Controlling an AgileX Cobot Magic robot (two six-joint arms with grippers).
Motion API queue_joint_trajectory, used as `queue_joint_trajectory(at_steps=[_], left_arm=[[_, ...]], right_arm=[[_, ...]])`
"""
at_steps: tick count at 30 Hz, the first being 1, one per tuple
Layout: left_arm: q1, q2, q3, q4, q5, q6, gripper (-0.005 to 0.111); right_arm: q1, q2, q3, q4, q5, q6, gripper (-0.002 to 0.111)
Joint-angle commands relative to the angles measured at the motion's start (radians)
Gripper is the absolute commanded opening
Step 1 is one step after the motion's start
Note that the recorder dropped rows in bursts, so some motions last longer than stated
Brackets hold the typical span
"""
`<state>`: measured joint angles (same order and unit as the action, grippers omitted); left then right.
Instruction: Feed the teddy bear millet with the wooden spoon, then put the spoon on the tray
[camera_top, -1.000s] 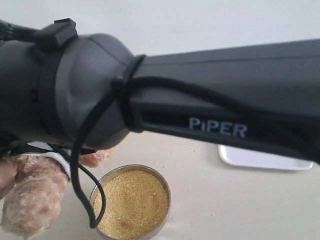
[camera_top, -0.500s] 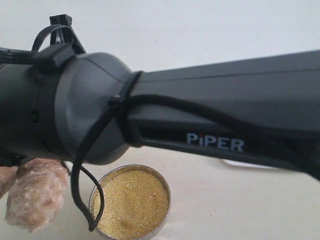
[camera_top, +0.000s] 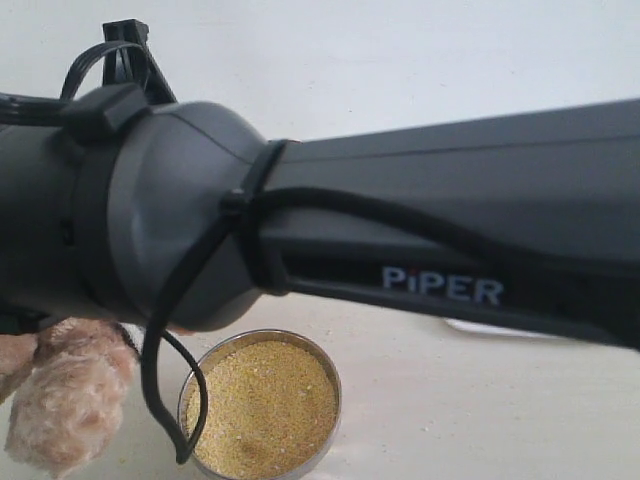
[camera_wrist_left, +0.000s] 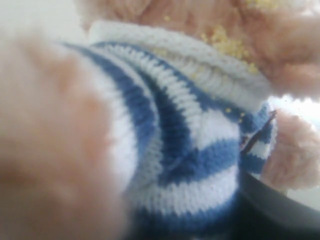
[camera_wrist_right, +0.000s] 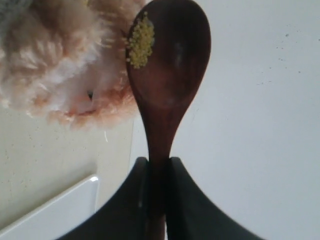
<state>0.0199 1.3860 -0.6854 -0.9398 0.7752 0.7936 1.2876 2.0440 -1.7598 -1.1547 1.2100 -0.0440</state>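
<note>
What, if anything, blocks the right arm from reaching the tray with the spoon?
Probably nothing. The right gripper is shut on the wooden spoon, and a bare corner of the tray lies near it, with no object showing between them.

Bear (camera_wrist_right: 60, 60): fluffy plush; shirt (camera_wrist_left: 190, 150) ribbed knit. Spoon (camera_wrist_right: 170, 85): smooth dark wood, faint sheen. Bowl (camera_top: 334, 395): shiny metal. Millet (camera_top: 265, 405): grainy, matt.

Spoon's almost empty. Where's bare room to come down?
Bare table runs between the bowl of millet and the tray; the tray corner in view is bare too. Crowded between teddy bear and bowl, where a cable hangs.
</note>
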Motion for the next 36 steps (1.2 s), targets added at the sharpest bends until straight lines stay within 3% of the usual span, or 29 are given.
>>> queue_joint_trajectory(at_steps=[1,20,24,33,36], left_arm=[[-0.001,0.0,-0.008,-0.014,0.01,0.008,0.005],[0.04,0.0,-0.008,-0.04,0.007,0.008,0.005],[0.04,0.0,-0.008,-0.04,0.007,0.008,0.005],[0.04,0.0,-0.008,-0.04,0.007,0.012,0.005],[0.04,0.0,-0.008,-0.043,0.0,0.012,0.005]], right_arm=[[-0.003,-0.02,0.005,0.032,0.011,-0.026,0.0],[0.01,-0.02,0.005,-0.027,0.011,0.096,0.0],[0.01,-0.02,0.005,0.041,0.011,0.062,0.0],[0.01,-0.022,0.005,0.0,0.011,0.044,0.0],[0.01,-0.022,0.005,0.131,0.011,-0.06,0.0]])
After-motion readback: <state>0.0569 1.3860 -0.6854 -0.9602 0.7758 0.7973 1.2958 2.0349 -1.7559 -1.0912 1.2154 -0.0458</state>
